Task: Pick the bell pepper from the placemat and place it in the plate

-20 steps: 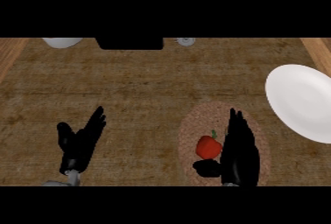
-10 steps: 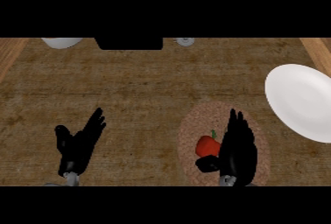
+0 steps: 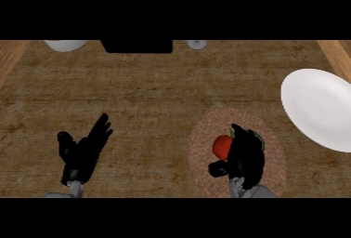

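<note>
The red bell pepper point(image 3: 221, 145) with a green stem lies on the round woven placemat point(image 3: 205, 139) at the lower right. My right hand point(image 3: 248, 155) is against the pepper's right side. Its fingers curl over the pepper and its thumb point(image 3: 218, 168) sits just below it. The pepper's right half is hidden by the hand. The white plate point(image 3: 322, 109) lies at the right edge, up and to the right of the placemat. My left hand point(image 3: 82, 153) rests open at the lower left, fingers up, far from the pepper.
At the counter's back edge are a white bowl point(image 3: 66, 44), a black box point(image 3: 137, 46) and a small grey round object point(image 3: 196, 44). Wooden borders run along the left side point(image 3: 8, 60) and the right side point(image 3: 337, 51).
My right hand's fingers, straight before, have bent in round the pepper and look shorter. The pepper stays on the placemat. The left hand has hardly moved.
</note>
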Robot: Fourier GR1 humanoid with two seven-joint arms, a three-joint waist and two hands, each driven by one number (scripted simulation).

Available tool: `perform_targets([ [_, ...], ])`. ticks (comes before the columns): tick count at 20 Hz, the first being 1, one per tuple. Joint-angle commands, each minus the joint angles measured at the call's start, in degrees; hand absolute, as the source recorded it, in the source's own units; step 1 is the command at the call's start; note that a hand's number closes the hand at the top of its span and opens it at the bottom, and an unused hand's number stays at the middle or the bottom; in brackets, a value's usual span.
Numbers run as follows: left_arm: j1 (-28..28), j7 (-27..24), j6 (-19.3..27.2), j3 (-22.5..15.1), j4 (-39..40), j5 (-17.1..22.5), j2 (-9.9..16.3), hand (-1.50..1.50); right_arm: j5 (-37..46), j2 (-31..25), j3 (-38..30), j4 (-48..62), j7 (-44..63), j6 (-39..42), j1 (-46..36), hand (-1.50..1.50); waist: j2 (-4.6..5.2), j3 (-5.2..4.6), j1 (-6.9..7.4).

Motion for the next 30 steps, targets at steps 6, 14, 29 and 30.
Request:
perform_targets([
  [6, 2.8, 1.6, -1.5, 1.0, -1.9, -0.4, 0.4, 0.0, 2.7, 0.6, -0.3, 6.6, 3.6, 0.2, -1.8, 1.5, 0.31, 0.02, -0.02],
  [14, -1.0, 1.6, -0.7, 2.6, 1.7, -1.6, -0.8, 0.0, 15.9, -0.3, 2.1, -1.2, 1.9, -5.2, -2.6, 1.5, 0.18, -0.01, -0.77],
  [29, 1.9, 1.2, -1.3, 1.6, 0.1, -3.2, -2.2, 0.0, 14.1, -4.5, 3.7, -16.7, -18.2, -20.7, 2.4, 1.5, 0.25, 0.04, -0.51],
  [30, 0.8, 2.7, 0.4, 0.8, -1.2, -3.8, -3.5, 0.0, 14.5, -3.8, 2.8, -17.9, -17.0, -22.3, 3.4, 1.5, 0.21, 0.06, -0.66],
])
